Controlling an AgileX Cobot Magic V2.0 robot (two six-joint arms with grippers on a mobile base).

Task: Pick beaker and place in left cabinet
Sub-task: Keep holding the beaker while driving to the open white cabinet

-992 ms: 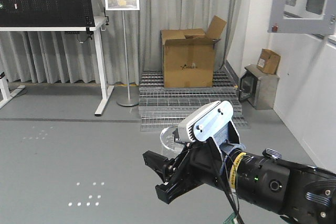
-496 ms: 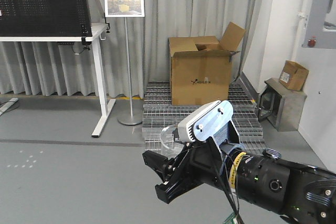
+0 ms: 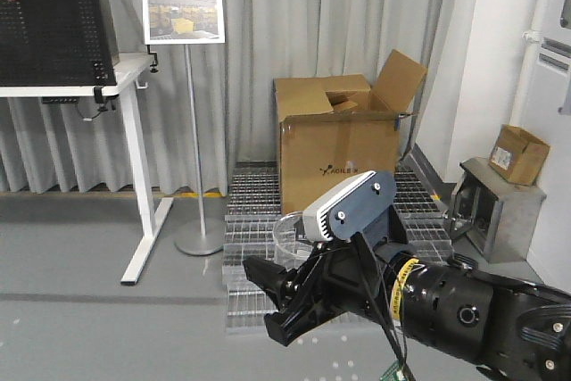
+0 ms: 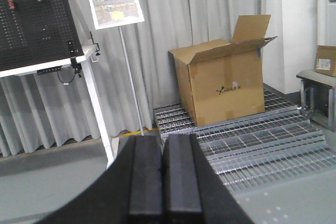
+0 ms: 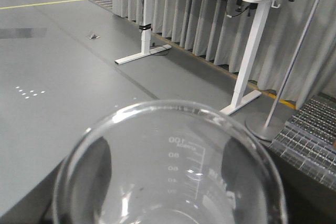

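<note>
The beaker (image 5: 173,182) sits upright in the right hand (image 3: 263,301), carried in the air above the floor. Its open rim fills the right wrist view. The dark fingers (image 5: 100,163) show through the glass on either side, so the hand is pinching it by the wall. The left hand (image 4: 162,145) has its two pads pressed flat together with nothing between them.

Over the last second the arm and the beaker have kept the same place in the front view while the whole room behind them has slid and grown. The cardboard box (image 3: 335,153) ahead of the hand now looks bigger. The sign (image 3: 183,15) and the table (image 3: 71,86) with its pegboard (image 3: 49,15) have drifted further to the hand's left. My reading is that the base is driving with the beaker already picked, so the carry is under way and the placing is not yet begun. The left cabinet cannot be made out in any present view.

Printed on the glass are the marks "100" and "80", with fainter ones below. The box carries a logo reading "AGILEX". The sign shows a picture too small to read, and the yellow band (image 3: 406,278) on the arm has writing I cannot make out. The metal grating (image 3: 254,211) lies under the box, just beyond the hand.
</note>
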